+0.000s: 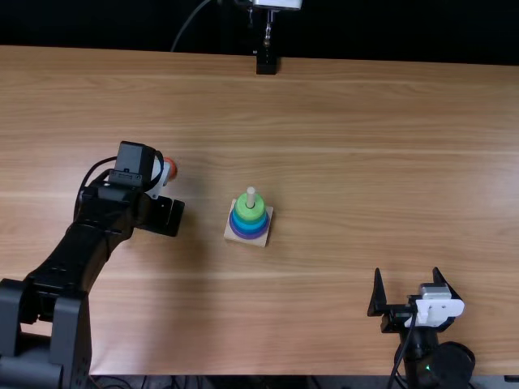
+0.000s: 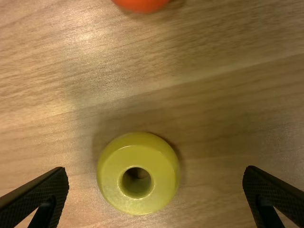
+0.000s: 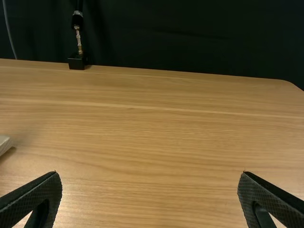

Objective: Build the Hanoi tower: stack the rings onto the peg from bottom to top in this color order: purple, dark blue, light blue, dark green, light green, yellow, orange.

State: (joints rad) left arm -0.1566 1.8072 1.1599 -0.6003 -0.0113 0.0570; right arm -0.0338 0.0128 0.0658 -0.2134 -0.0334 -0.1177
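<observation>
Capture of the yellow ring [image 2: 112, 185] looks like the step in hand for the left hand [image 2: 156, 168]. Next it would need to centre over the ring, go down, close, then carry it to the peg [image 1: 250, 197]. The fingers are spread wide, with nothing pinched between them. Below, the yellow ring lies flat on the desk [image 1: 340, 121], hole upward, left of the wooden base [image 1: 259, 242]. The orange ring [image 1: 170, 168] is also left of the base, somewhat farther from the desk's near edge. On the base, the light green ring [image 1: 250, 209] tops the stack. The right hand [image 1: 407, 271], spread and empty, is right of the base and nearer the near edge.
</observation>
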